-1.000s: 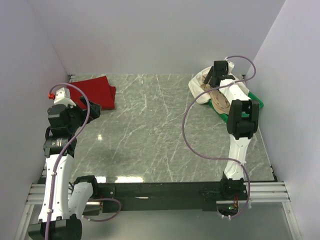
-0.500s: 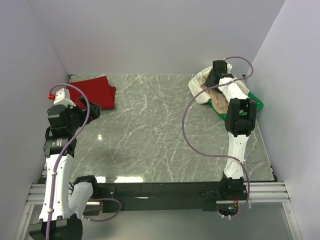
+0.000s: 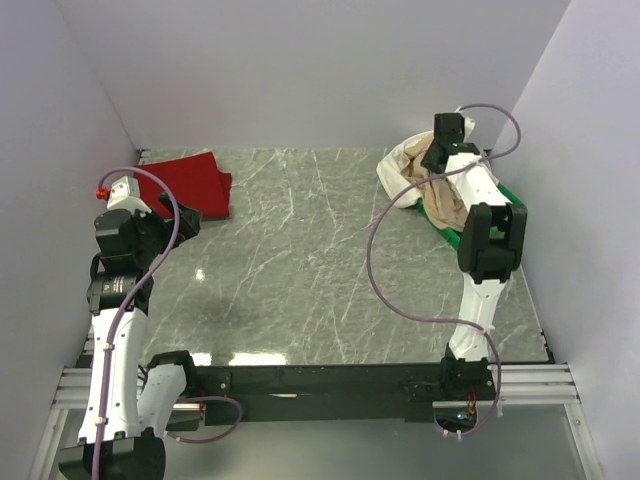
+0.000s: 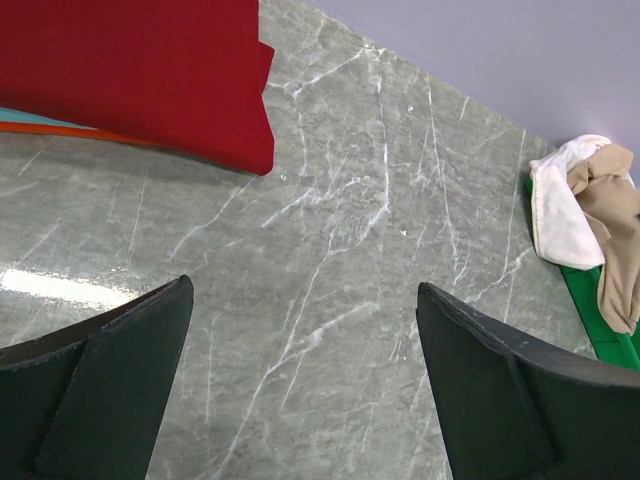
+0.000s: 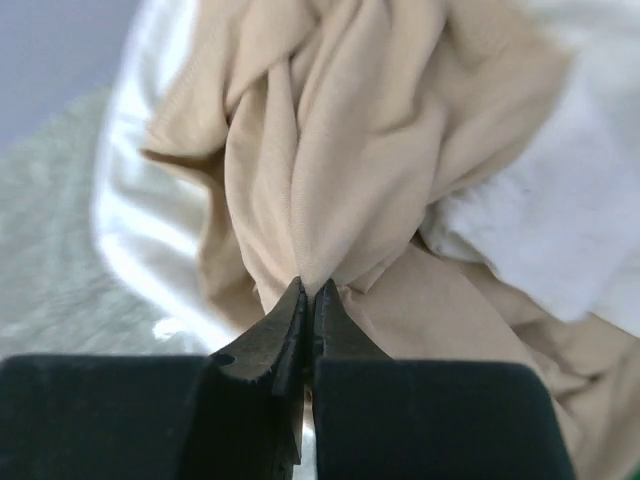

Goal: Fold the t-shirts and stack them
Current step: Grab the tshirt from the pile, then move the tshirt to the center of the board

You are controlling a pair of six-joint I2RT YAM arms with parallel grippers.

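Pinching a ridge of the tan-beige cloth t-shirt with my right claw, jaws closed on it, to peel it off the cream-white cloth shirt at the marble table's far right corner. Left claw gapes wide, empty, near the folded deep red shirt, far left corner.

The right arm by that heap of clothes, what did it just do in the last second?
The right gripper snapped shut on a fold of the tan shirt and has drawn it up a little from the heap. The left gripper stayed open and still. The folded red shirt has not moved, and the cream shirt lies much as before.
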